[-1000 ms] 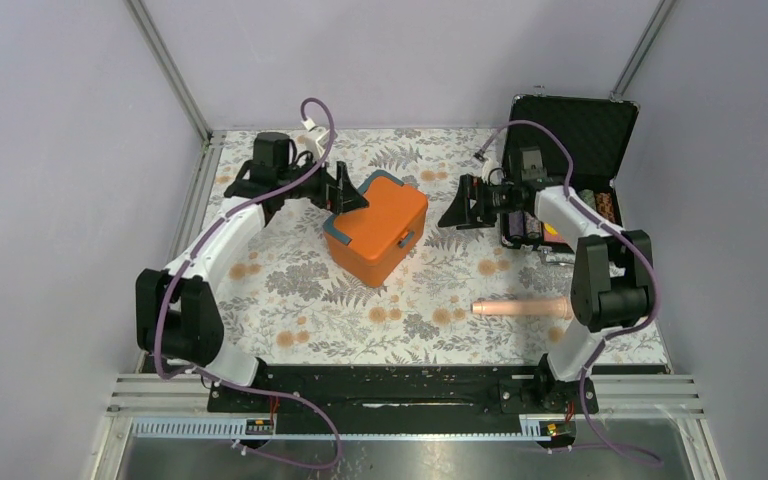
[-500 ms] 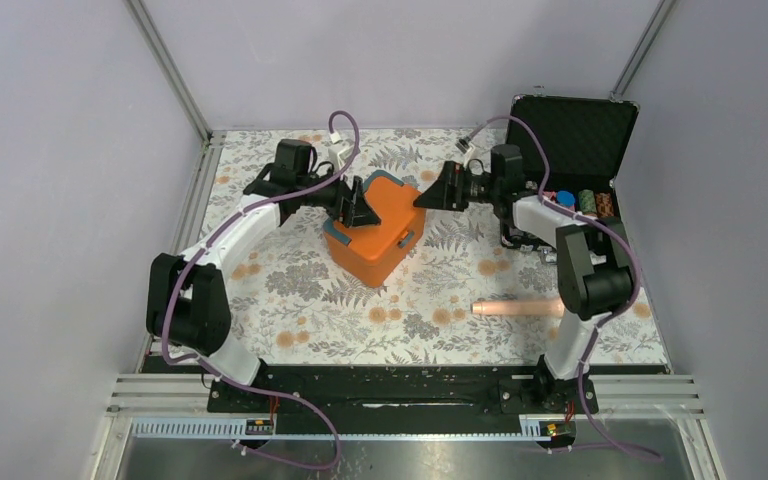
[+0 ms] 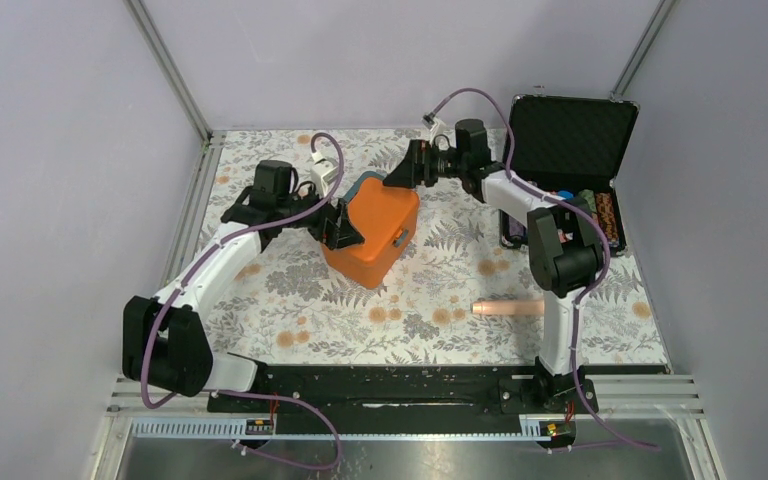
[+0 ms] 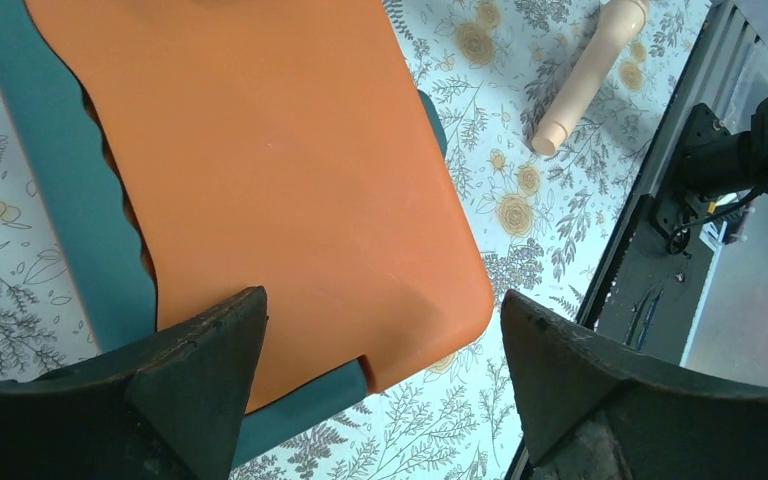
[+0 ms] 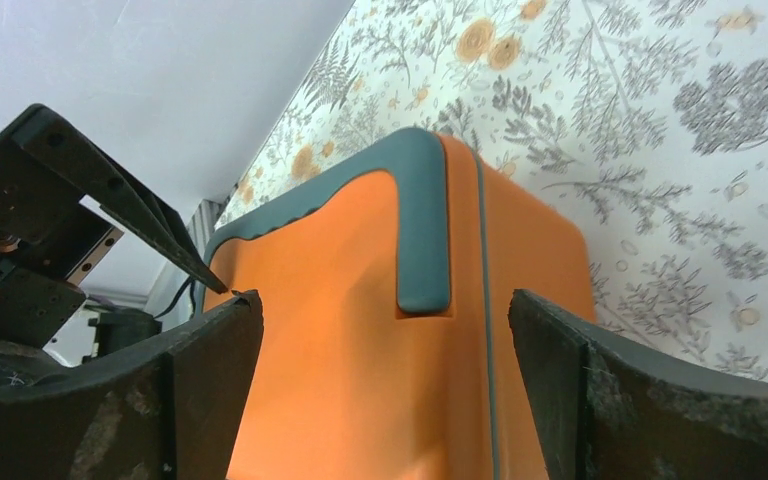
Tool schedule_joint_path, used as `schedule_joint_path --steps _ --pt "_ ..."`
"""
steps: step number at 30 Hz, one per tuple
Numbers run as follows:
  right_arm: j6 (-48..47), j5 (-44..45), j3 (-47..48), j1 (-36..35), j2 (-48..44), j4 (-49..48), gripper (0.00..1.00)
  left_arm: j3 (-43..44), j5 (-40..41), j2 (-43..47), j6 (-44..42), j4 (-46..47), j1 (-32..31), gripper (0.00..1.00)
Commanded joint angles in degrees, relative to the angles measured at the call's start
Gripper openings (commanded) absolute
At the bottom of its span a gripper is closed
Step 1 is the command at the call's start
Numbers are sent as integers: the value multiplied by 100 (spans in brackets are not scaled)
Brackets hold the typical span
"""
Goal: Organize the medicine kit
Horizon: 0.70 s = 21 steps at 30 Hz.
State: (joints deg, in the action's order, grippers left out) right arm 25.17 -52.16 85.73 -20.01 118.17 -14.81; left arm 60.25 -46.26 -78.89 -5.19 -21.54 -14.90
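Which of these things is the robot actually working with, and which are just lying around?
In the job: orange box; left gripper and right gripper, both open.

Lying about: black case, poker chips, beige cylinder.

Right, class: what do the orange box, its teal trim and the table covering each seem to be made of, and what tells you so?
Orange box: probably moulded plastic; smooth, soft sheen, rounded corners. Teal trim: likely matte plastic or rubber, unclear which. Table covering: printed floral sheet, cloth or vinyl, lying flat.
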Motion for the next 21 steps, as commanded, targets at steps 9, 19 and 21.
schedule_joint_path --steps 9,19,21 --pt "-983 -91 -1042 296 -1433 1380 99 -297 261 249 2 52 193 88" --pt "-1119 46 -1319 289 -1382 1652 95 -144 282 121 310 218 286 91" --pt "-1063 -23 -1214 258 -1207 1617 94 -136 305 132 345 237 285 91"
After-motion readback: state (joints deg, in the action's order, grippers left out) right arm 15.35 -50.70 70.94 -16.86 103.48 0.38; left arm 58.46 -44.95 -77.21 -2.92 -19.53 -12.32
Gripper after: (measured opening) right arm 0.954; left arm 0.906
